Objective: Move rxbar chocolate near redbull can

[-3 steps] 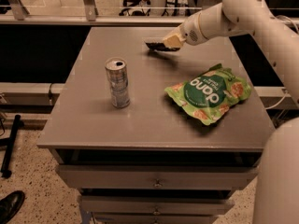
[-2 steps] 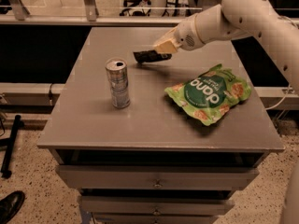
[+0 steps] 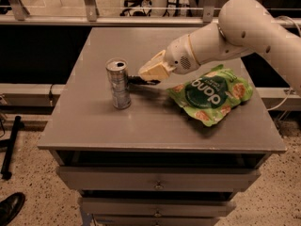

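Note:
The redbull can [image 3: 118,84] stands upright on the left part of the grey table top [image 3: 141,121]. My gripper [image 3: 149,72] reaches in from the right and is shut on the rxbar chocolate [image 3: 141,80], a flat black bar held just right of the can, low over the table. Only a dark sliver of the bar shows below the pale fingers [image 3: 153,69]. Whether the bar touches the can I cannot tell.
A large green snack bag [image 3: 211,94] lies on the table's right side, under my arm [image 3: 225,36]. Drawers [image 3: 157,182] sit below the table's front edge. A rail [image 3: 141,20] runs behind the table.
My gripper has carried the black bar from the far middle of the table forward and left, to beside the can. The can and the green bag have not moved.

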Available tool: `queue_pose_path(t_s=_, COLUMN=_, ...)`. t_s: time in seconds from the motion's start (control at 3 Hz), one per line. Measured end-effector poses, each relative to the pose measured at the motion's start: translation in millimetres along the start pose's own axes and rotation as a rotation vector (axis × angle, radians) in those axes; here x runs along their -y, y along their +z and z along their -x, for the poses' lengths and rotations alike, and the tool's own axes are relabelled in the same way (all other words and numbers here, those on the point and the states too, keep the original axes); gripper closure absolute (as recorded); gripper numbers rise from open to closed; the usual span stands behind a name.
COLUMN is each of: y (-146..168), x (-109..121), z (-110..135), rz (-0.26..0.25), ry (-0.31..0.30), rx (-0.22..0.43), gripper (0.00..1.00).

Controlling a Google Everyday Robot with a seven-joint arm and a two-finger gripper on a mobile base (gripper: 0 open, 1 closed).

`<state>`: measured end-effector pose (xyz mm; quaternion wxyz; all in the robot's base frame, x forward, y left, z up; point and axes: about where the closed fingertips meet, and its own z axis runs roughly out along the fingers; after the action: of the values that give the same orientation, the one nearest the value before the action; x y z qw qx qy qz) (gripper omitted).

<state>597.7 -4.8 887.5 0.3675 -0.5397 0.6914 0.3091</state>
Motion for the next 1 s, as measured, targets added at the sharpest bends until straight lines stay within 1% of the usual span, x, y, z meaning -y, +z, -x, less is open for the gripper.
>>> queue_pose_path(t_s=0.33, y=8.5, x=-25.7, z=-1.8, rz=0.059, ry=0.011, rx=0.003, gripper=0.75)
queue_pose_path(t_s=0.67, y=11.9, x=-43.2, z=-2.9, rz=0.093, ry=0.011, rx=0.003, gripper=0.44)
queue_pose_path(t_s=1.0, y=11.3, x=-47.5, z=-3.5, rz=0.098, ry=0.005, rx=0.000, gripper=0.21)
